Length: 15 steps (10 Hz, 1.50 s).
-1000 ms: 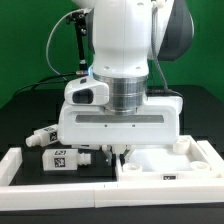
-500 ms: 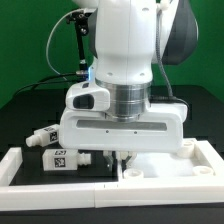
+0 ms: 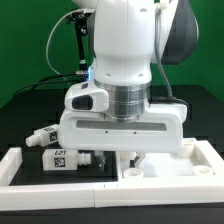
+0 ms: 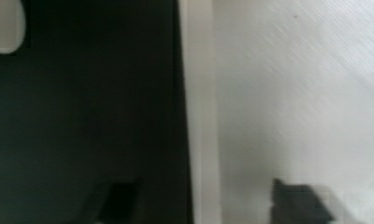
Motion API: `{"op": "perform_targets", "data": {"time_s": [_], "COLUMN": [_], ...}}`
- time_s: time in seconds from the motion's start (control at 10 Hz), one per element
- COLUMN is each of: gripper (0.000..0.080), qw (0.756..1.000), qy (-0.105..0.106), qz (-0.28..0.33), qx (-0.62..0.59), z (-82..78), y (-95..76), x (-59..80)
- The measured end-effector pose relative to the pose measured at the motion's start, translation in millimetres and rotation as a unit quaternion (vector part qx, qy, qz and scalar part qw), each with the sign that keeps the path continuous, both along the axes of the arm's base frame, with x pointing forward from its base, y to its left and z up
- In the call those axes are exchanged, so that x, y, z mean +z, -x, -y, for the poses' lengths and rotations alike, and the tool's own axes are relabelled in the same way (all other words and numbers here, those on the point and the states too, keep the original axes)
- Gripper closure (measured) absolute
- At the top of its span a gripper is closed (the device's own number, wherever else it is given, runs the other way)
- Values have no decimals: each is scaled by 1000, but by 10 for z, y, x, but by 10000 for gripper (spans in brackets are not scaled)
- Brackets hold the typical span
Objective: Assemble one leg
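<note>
White gripper (image 4: 210, 200) sits lower than a second ago, fingers apart above the panel (image 3: 165, 172) rim. The fingertips show below its bulk from outside. A leg (image 3: 62, 157) lies on the exterior view's left.

Exterior view: faces the arm (image 3: 120, 60) head-on, close, slightly above the bench (image 3: 28, 108). Wrist view: looks down, very near; both show the white panel (image 3: 192, 166) (image 4: 290, 100).

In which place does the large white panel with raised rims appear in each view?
Exterior view: the panel lies low on the exterior view's right, under the gripper.
Wrist view: it fills about half the picture, beside the black table.
Shared landmark: the fingers, astride the panel's edge.
</note>
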<state>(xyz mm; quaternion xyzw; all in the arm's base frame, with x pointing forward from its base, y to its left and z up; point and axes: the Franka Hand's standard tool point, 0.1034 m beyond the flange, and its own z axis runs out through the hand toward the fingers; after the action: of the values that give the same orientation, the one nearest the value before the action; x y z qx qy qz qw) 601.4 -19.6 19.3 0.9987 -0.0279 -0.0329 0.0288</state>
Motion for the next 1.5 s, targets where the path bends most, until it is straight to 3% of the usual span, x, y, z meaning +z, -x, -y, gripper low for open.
{"op": "perform_targets", "data": {"time_s": [0.1, 0.2, 0.3, 0.4, 0.8, 0.9, 1.1, 1.2, 1.3, 1.4, 1.5], "gripper": [293, 293, 180, 156, 150, 150, 150, 150, 150, 150, 150], "qw": [1000, 999, 1000, 1000, 998, 998, 1000, 993, 995, 998, 1000], "qy": [-4, -8, -11, -12, -14, -12, -8, -25, -25, -24, -5], "qz": [0, 1, 1, 2, 2, 10, 21, 31, 32, 32, 29], "qx": [19, 31, 29, 27, 62, 56, 3, -114, -96, -56, -7], "z": [-35, -43, -41, -21, -9, 46, 336, 386, 289, 66, -149], "y": [23, 106, 193, 205, 187, 193, 366, 465, 561, 664, 737], "x": [196, 382, 528, 630, 628, 629, 699, 717, 731, 768, 821]}}
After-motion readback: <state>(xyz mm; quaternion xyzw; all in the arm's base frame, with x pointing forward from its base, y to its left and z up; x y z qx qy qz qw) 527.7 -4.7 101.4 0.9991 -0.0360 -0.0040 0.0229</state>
